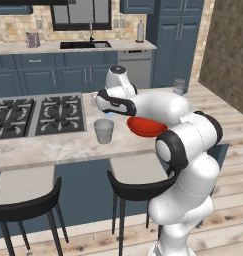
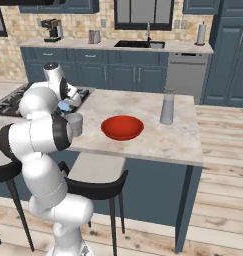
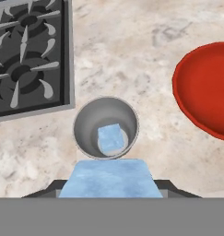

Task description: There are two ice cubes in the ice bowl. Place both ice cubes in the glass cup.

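We hold the second ice cube [image 3: 109, 179] clamped in the gripper [image 3: 110, 193], seemingly above the cup [image 3: 106, 127] holding the first, bowl [image 3: 203, 90] at 2 o'clock; releasing off-centre could bounce it off the rim.

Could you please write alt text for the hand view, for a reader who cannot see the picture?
The gripper holds a pale-blue ice cube just above a grey glass cup that already contains another ice cube. The cup stands on a marble counter, between a black stove and a red bowl.
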You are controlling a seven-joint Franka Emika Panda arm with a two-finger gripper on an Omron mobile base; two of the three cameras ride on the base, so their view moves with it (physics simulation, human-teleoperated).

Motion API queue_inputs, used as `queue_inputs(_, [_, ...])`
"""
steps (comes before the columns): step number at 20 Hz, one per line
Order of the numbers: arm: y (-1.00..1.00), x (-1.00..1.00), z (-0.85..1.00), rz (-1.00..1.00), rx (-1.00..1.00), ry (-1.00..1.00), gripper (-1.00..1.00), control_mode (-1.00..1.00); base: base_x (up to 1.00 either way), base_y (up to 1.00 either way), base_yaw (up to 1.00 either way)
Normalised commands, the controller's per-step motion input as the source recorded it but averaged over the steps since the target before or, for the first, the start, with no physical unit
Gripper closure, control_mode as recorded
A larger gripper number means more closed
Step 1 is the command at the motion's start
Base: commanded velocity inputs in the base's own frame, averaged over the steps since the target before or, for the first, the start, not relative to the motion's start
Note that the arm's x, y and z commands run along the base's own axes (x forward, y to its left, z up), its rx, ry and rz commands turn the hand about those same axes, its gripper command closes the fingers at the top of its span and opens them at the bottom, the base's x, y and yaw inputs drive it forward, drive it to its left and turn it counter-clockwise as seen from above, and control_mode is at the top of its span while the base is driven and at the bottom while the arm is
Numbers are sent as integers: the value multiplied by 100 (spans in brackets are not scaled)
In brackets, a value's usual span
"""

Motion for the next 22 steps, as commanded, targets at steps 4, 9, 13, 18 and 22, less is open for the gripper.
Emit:
queue_inputs(4, [0,0,0,0,0,0,100,-100,0,0,0])
queue_inputs(9, [0,1,0,0,0,0,100,-100,0,0,0])
queue_inputs(13, [-1,2,0,0,1,1,100,-100,0,0,0])
queue_inputs(18, [-4,2,0,0,3,1,100,-100,0,0,0])
queue_inputs(22, [8,9,-2,0,0,1,100,-100,0,0,0])
